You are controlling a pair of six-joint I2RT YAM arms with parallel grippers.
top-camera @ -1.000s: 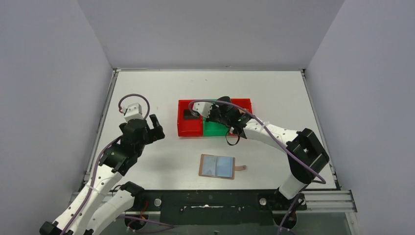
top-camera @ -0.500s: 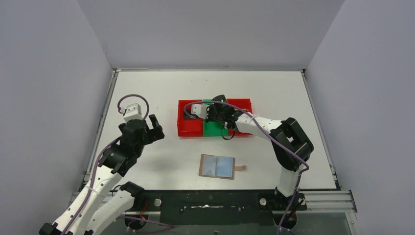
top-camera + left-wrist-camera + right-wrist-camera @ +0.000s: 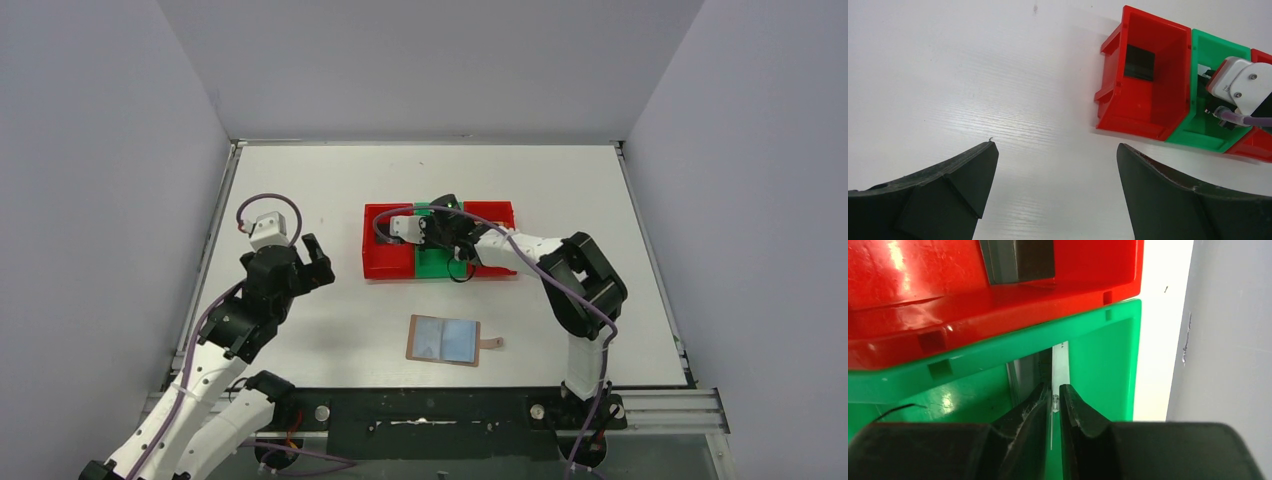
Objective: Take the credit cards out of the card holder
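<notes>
left gripper: jaws spread wide, nothing held, well apart from red bin at 2 o'clock | black card: laid in red bin | right gripper: set inside green bin, silver-grey card stood edge-on between near-closed jaws, grip cannot be told | card holder: spread flat on table, at 6 o'clock of green bin, near front edge

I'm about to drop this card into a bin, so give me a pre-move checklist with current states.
1. Right end effector over green plastic bin: ok.
2. Thin silver-grey card pinched between its fingers: ok.
3. Black card lying in left-hand red plastic bin: ok.
4. Tan leather bifold wallet emptied of cards: cannot tell.
5. Left end effector open, clear of bins: ok.
</notes>
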